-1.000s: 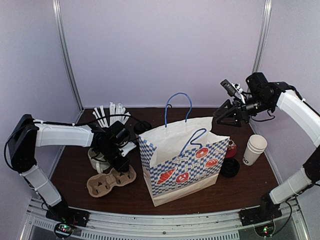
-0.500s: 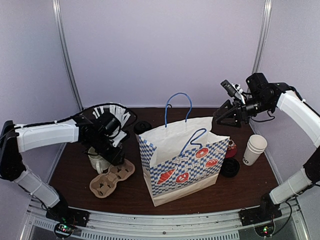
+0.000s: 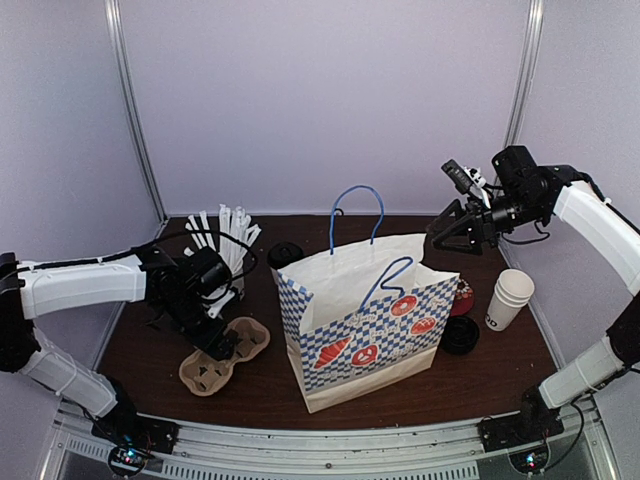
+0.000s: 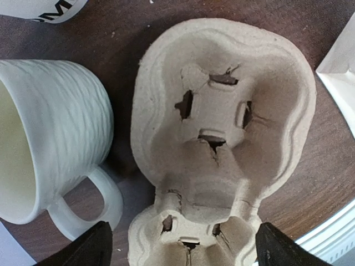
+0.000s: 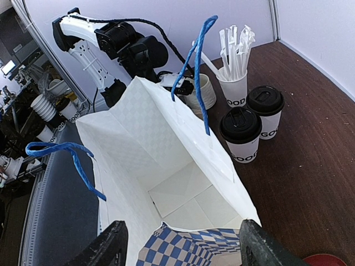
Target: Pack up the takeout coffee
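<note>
Two takeout coffee cups (image 5: pixel 240 136) (image 5: pixel 265 111), white with black lids, stand on the table behind the paper bag (image 5: pixel 183 183), whose inside is empty. From above only one black lid (image 3: pixel 285 253) shows behind the bag (image 3: pixel 365 320). My left gripper (image 4: pixel 183 252) is open just above the near end of an empty cardboard cup carrier (image 4: pixel 222 127), one fingertip on each side of it. In the top view the left gripper (image 3: pixel 222 345) hangs over the carrier (image 3: pixel 205 370). My right gripper (image 5: pixel 180 249) is open over the bag's mouth, holding nothing (image 3: pixel 440 235).
A cream mug (image 4: pixel 50 138) sits left of the carrier. A cup of white straws (image 3: pixel 228 235) stands at the back left. Right of the bag are stacked white cups (image 3: pixel 510 298), a loose black lid (image 3: pixel 460 335) and a red item (image 3: pixel 462 297).
The left gripper has opened wide and the left arm has drawn back toward the left; it now hangs over the carrier. The right arm has not moved.
</note>
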Controlling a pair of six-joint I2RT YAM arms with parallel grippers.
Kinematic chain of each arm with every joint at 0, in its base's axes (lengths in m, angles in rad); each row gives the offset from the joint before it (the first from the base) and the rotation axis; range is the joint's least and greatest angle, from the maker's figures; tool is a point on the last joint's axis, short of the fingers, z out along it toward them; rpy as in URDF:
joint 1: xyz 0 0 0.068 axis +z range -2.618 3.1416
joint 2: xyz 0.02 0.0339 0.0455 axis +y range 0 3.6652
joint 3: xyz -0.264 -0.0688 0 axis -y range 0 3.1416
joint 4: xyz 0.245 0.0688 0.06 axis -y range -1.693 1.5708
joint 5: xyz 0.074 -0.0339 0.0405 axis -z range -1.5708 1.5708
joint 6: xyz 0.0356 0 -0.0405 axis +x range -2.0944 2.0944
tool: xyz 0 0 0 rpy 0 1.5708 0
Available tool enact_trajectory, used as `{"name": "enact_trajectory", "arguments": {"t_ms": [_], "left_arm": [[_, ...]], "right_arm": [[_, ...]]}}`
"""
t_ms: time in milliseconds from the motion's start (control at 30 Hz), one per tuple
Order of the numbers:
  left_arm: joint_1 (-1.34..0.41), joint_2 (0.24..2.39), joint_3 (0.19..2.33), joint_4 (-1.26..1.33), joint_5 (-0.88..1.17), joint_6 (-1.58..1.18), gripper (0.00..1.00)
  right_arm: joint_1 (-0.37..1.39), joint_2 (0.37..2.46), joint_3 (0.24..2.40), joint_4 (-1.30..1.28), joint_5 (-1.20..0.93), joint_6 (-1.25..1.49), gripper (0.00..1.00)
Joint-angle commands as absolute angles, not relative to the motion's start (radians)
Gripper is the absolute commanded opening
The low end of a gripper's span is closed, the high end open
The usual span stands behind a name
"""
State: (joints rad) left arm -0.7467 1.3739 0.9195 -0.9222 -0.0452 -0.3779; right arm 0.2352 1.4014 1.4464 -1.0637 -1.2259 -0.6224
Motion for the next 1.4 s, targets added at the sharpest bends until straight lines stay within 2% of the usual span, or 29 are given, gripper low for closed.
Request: {"name": "enact_trajectory", "arguments": {"t_ms": [0,133,267,300,467,533,1033,1367], "left_arm": [[-0.788,1.377,0.915,-0.905,-0.112,-0.339,0.97],[-0.846,1.364,0.940,-0.906,-0.210,-0.325,0.98],[-0.866,1.357,0.966,-0.895,-0.168,-0.320,0.97],[-0.867,1.358,0.963,-0.888,-0.153,-0.319,0.93],[-0.866,1.422,0.951,-0.897,-0.128,-0.325,0.60],[-0.867,1.446,0.954,-0.907,-0.128,-0.342,0.53],[-0.846,1.499,0.947,-0.867,-0.094,-0.352,0.36],[-0.818,1.505,0.933,-0.851,-0.087,-0.351,0.39]], "right_arm": [[0.229,1.394,1.438,-1.056,-1.238,-0.629,0.72],[0.229,1.394,1.437,-1.053,-1.236,-0.627,0.72],[0.229,1.399,1.435,-1.049,-1.239,-0.624,0.72],[0.229,1.399,1.434,-1.049,-1.239,-0.626,0.72],[0.229,1.397,1.431,-1.046,-1.237,-0.625,0.73],[0.229,1.396,1.430,-1.046,-1.237,-0.624,0.72],[0.229,1.392,1.423,-1.038,-1.232,-0.621,0.72],[0.229,1.393,1.420,-1.036,-1.230,-0.617,0.72]]}}
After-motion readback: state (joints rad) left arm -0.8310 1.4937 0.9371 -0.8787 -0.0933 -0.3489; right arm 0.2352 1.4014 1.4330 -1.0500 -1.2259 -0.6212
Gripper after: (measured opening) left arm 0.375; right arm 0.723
